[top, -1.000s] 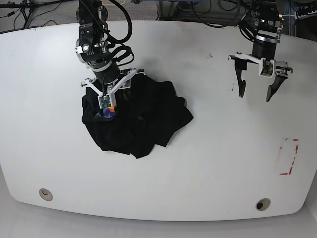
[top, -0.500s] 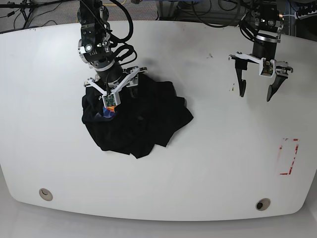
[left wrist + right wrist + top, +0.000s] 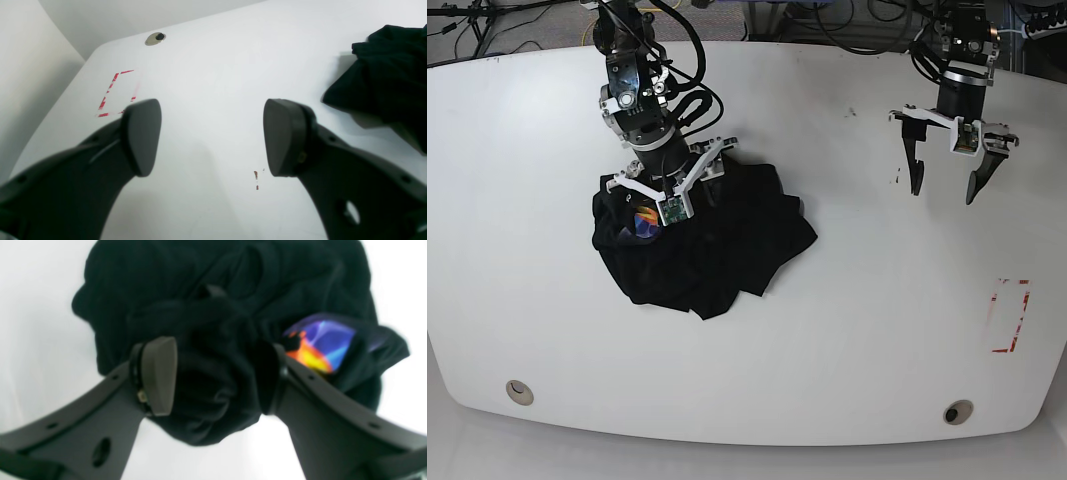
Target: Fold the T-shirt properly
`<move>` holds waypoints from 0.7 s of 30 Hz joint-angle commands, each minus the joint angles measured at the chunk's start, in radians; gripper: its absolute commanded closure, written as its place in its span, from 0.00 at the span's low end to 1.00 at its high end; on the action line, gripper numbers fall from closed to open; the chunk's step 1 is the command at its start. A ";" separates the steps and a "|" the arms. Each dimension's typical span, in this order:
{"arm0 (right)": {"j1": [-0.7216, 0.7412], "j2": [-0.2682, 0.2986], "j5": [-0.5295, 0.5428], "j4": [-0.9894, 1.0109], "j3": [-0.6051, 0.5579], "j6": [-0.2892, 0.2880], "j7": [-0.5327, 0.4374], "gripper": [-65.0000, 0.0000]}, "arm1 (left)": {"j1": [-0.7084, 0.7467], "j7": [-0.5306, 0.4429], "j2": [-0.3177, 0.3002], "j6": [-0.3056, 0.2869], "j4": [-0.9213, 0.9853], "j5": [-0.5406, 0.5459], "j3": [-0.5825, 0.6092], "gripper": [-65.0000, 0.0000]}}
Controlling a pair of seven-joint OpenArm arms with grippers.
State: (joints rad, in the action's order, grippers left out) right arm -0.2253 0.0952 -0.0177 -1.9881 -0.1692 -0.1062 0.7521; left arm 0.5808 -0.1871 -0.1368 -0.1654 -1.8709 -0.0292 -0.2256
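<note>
You are working at the very beginning of the fold: the T-shirt [image 3: 702, 240] is lying as a crumpled black heap on the white bench [image 3: 847, 320], on the left half of the base view, and no flat panel or straight edge is showing yet. I judge that the step in hand is the spreading, not the folding itself.

The right end effector [image 3: 670, 190] is hanging over the far left part of the heap. Its jaws are standing apart, and in the right wrist view a bunch of dark cloth is sitting between the two fingers [image 3: 158, 375], but it is not pinched; I cannot tell if the pads are touching the fabric. The coloured print [image 3: 320, 343] is showing just beside the right finger in that view, half wrapped in a fold.

The left end effector [image 3: 944, 187] is standing wide open and empty above bare bench, well apart from the garment on the far right side. In the left wrist view only a corner of the T-shirt [image 3: 387, 70] is appearing at the right edge.

For the next move, I think you are needing a real edge, a hem or a shoulder, not the middle of the bunch. Probably the left arm must come across too, so that both are pulling the cloth flat.
</note>
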 commanded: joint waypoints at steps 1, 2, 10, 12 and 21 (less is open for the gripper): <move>0.024 0.003 0.022 -0.016 0.008 0.001 -0.027 0.43 | -0.003 -0.025 -0.006 0.007 -0.015 0.003 -0.003 0.30; 0.029 0.003 0.028 -0.015 0.011 0.001 -0.028 0.43 | -0.004 -0.025 -0.007 0.007 -0.014 0.003 -0.003 0.30; 0.049 0.004 0.093 -0.019 0.026 -0.004 -0.031 0.45 | -0.007 -0.024 -0.007 0.006 -0.011 0.003 -0.004 0.30; 0.049 0.004 0.104 -0.020 0.030 -0.006 -0.030 0.45 | -0.007 -0.024 -0.006 0.007 -0.011 0.003 -0.003 0.30; 0.043 0.006 0.110 -0.022 0.072 -0.013 -0.034 0.46 | -0.012 -0.019 -0.005 0.007 -0.011 0.003 -0.003 0.30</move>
State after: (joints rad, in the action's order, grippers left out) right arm -0.1875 0.0967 0.0940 -1.9869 -0.1081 -0.1173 0.7410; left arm 0.5701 -0.1791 -0.1368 -0.1650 -1.8679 -0.0296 -0.2256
